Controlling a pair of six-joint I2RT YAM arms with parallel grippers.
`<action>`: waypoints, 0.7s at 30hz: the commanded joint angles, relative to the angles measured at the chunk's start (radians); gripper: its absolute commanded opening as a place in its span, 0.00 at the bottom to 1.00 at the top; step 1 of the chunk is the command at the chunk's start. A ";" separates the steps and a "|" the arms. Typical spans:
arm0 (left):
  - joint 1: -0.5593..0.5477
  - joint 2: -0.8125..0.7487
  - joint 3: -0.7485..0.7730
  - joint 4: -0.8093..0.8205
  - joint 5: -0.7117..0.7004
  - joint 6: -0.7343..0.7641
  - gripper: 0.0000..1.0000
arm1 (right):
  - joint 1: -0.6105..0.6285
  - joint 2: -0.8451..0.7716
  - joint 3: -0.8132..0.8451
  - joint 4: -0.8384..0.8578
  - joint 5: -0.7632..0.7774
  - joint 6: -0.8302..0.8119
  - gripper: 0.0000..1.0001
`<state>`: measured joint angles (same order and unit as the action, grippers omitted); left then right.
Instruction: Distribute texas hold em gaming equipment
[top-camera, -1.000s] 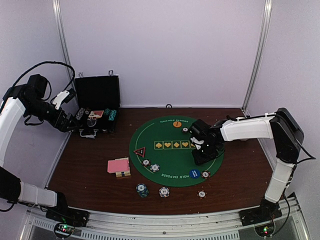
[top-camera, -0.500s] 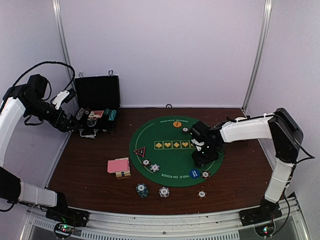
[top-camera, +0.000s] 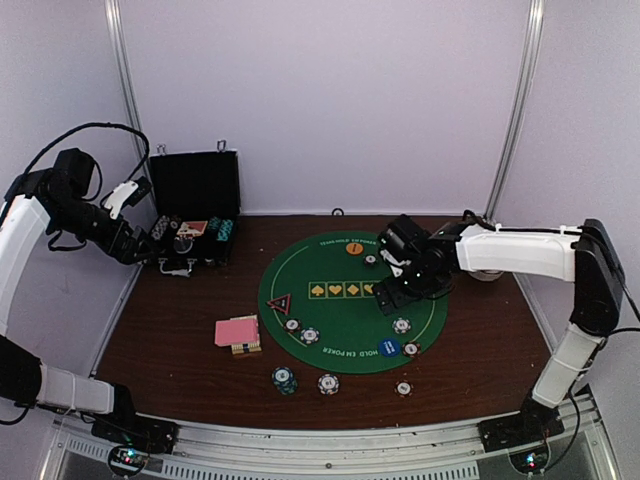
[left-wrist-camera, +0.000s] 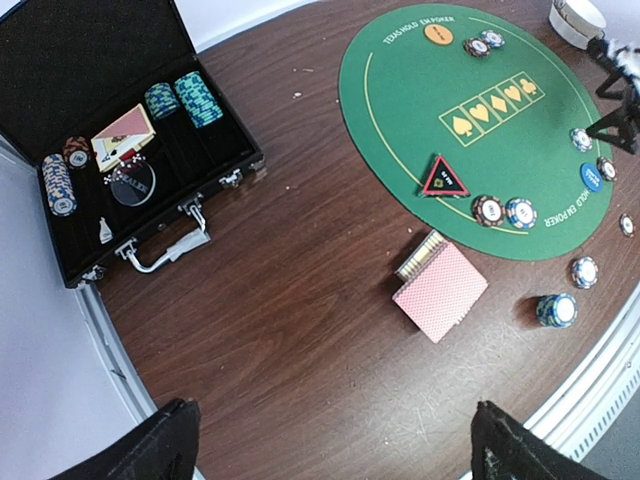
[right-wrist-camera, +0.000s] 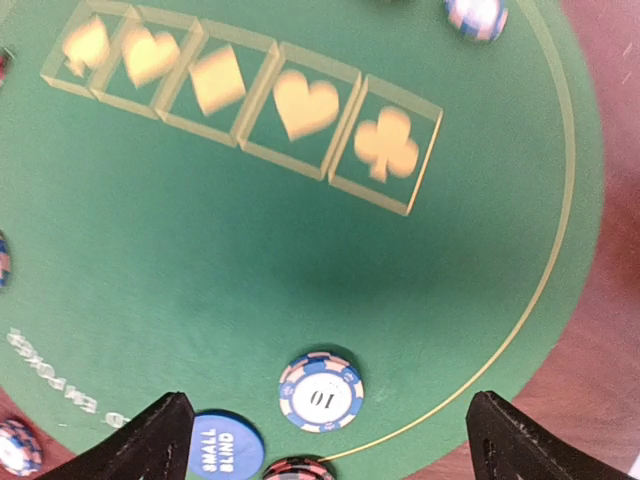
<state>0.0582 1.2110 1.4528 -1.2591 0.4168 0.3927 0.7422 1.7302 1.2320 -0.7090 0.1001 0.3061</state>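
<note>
Two pincers released, one chip lying under the right.
Your right gripper (right-wrist-camera: 328, 430) hangs spread and empty above a white-blue chip (right-wrist-camera: 321, 391) marked "10", at 4 o'clock on the green mat (top-camera: 340, 325) lettered "TEXAS HOLD EM POKER". The blue disc (right-wrist-camera: 222, 446) beside it reads "SMALL BLIND". Your left gripper (left-wrist-camera: 335, 430) gapes empty near the black case (top-camera: 193, 185) at 10 o'clock.

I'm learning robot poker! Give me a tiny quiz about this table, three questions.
1. True or false: the right end effector is gripping a chip.
2. Which number is on the white-blue chip beside the blue disc? A) 5 B) 10 C) 25
3. Fill in: the pink cards lie on the brown ___, beside the green mat.
Key: 1 false, it is open and empty; 2 B; 3 table.
</note>
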 joint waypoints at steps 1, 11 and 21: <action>0.006 -0.006 0.011 0.002 -0.027 -0.011 0.98 | 0.028 -0.124 0.079 -0.003 0.194 0.041 0.97; 0.006 0.002 0.035 0.013 -0.089 -0.053 0.98 | -0.024 -0.178 0.128 0.029 0.044 0.145 0.99; 0.006 -0.007 0.001 0.052 -0.099 -0.048 0.97 | 0.311 0.039 0.387 -0.104 0.031 -0.044 0.99</action>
<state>0.0582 1.2118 1.4609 -1.2568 0.3138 0.3458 0.9066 1.6756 1.5196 -0.7376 0.1387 0.3542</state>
